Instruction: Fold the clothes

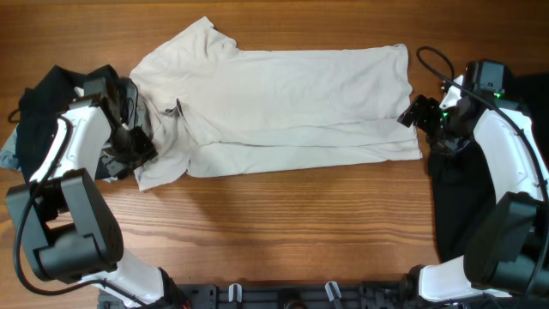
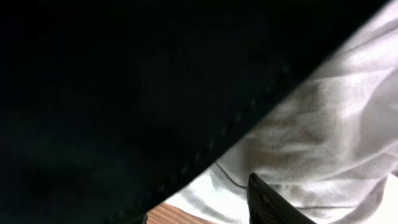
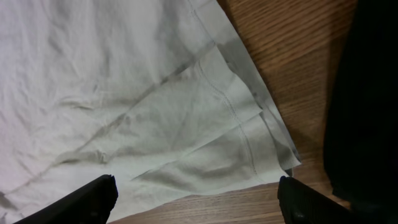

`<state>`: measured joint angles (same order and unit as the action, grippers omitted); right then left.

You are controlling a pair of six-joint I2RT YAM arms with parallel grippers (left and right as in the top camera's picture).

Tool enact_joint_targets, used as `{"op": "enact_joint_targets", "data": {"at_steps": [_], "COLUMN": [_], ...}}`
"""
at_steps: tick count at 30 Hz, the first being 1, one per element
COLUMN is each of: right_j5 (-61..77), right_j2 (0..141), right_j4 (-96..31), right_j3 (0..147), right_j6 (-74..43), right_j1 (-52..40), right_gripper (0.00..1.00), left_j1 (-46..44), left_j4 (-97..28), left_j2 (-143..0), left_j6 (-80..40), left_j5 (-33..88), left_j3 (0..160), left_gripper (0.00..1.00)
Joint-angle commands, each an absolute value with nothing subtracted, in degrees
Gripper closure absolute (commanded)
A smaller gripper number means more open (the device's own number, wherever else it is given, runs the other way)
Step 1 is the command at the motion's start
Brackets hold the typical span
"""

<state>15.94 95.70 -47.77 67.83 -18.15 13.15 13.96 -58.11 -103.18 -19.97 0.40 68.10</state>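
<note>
The cream T-shirt (image 1: 292, 94) lies spread across the wooden table, its lower part folded up lengthwise, collar end at the left and hem at the right. My left gripper (image 1: 129, 142) hovers at the shirt's left sleeve. In the left wrist view its jaws (image 2: 205, 214) are apart over the cream cloth (image 2: 336, 124), and black fabric (image 2: 124, 93) blocks most of that view. My right gripper (image 1: 418, 113) is open and empty at the hem. In the right wrist view its fingers (image 3: 199, 199) straddle the hem corner (image 3: 249, 143).
A black garment (image 1: 47, 103) is heaped at the far left beside my left arm, with a bit of grey-blue cloth (image 1: 7, 154) at the edge. Another black garment (image 1: 467, 197) lies at the right under my right arm and also shows in the right wrist view (image 3: 367, 93). Bare wood (image 1: 283, 223) fronts the shirt.
</note>
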Motion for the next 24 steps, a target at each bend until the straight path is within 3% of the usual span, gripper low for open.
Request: {"op": "enact_joint_targets", "data": {"at_steps": [1, 3, 5, 6, 7, 14, 17, 21, 24], "right_j5": [13.80, 12.78, 11.62, 11.33, 11.29, 11.16, 11.09, 11.09, 10.02], "right_j2": [96.18, 96.18, 96.18, 96.20, 96.31, 104.29, 108.53, 110.93, 110.91], "right_j4": [-47.31, -47.16, -47.03, -47.05, -47.11, -48.97, -49.56, -48.36, -48.60], "right_j3": [67.42, 67.42, 67.42, 67.42, 67.42, 66.98, 66.98, 66.98, 67.11], "right_j6": [-18.20, -18.22, -18.22, -18.20, -18.20, -17.96, -17.96, -17.61, -16.49], "right_j1": [13.15, 13.15, 13.17, 13.23, 13.52, 15.35, 15.35, 15.35, 15.40], "right_gripper": [0.12, 0.12, 0.12, 0.11, 0.10, 0.15, 0.25, 0.43, 0.68], "left_j1": [14.48, 14.48, 14.48, 14.55, 14.63, 17.65, 17.63, 17.63, 17.63], "left_j4": [-55.57, -52.64, -50.09, -49.60, -49.17, -49.50, -49.47, -49.56, -49.80], "left_j2": [-102.00, -102.00, -102.00, -102.00, -101.97, -101.89, -101.89, -101.89, -101.89], "left_j6": [-15.14, -13.65, -13.67, -13.67, -13.69, -14.35, -14.35, -14.37, -14.37], "left_j5": [3.36, 4.73, 4.69, 4.43, 4.45, 4.71, 4.73, 4.75, 4.75], "left_j3": [64.55, 62.24, 60.69, 60.58, 60.60, 61.19, 61.19, 61.19, 61.19], "left_gripper": [0.47, 0.51, 0.72, 0.89, 0.96, 0.96, 0.96, 0.96, 0.96]}}
